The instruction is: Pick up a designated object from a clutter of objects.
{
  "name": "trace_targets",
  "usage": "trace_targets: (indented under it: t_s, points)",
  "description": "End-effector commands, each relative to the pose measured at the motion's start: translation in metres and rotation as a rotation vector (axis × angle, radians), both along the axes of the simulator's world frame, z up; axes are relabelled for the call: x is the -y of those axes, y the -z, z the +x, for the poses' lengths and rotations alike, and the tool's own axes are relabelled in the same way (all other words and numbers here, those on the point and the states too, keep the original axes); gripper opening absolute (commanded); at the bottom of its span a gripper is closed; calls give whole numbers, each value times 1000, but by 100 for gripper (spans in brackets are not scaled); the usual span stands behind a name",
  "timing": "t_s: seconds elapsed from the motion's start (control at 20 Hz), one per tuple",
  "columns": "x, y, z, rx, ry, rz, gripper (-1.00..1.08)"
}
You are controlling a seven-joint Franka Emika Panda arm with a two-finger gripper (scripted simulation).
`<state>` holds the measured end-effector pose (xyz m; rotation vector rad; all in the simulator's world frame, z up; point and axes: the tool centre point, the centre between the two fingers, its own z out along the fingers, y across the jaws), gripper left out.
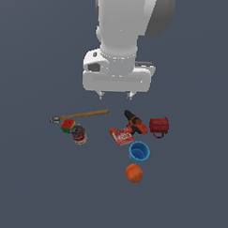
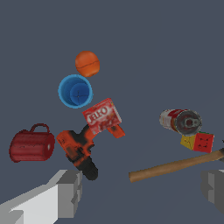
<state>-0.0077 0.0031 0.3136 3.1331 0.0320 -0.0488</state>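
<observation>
We see the red box [image 2: 102,115] as smooth printed card with a white label, matt. The hammer [image 1: 79,116] has a pale brown wooden handle and a dull grey metal head. The can [image 2: 180,120] shows a glossy metal end and a red-white paper wrap. The drill [image 2: 79,148] looks like moulded orange and black plastic. The dark red container [image 2: 30,145] and blue cup [image 2: 75,91] read as smooth plastic. The orange ball [image 2: 87,64] is matt, the cube [image 2: 198,141] smooth, the gripper [image 1: 116,94] satin white.
</observation>
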Motion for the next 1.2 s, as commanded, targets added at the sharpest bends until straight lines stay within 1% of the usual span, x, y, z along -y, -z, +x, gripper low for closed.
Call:
trace_targets:
  t_s: [0.0,0.15,0.35,0.5,0.8,1.15]
  points:
    - [0,0,0,0,0,0,100]
    - [3,3,-1,-8,1,-5,100]
    - [14,15,-6,-38,3,-24,100]
    - [19,20,-8,-50,3,-31,100]
    - [17,21,-7,-47,13,-30,100]
    - [13,30,-3,-41,75,-30,100]
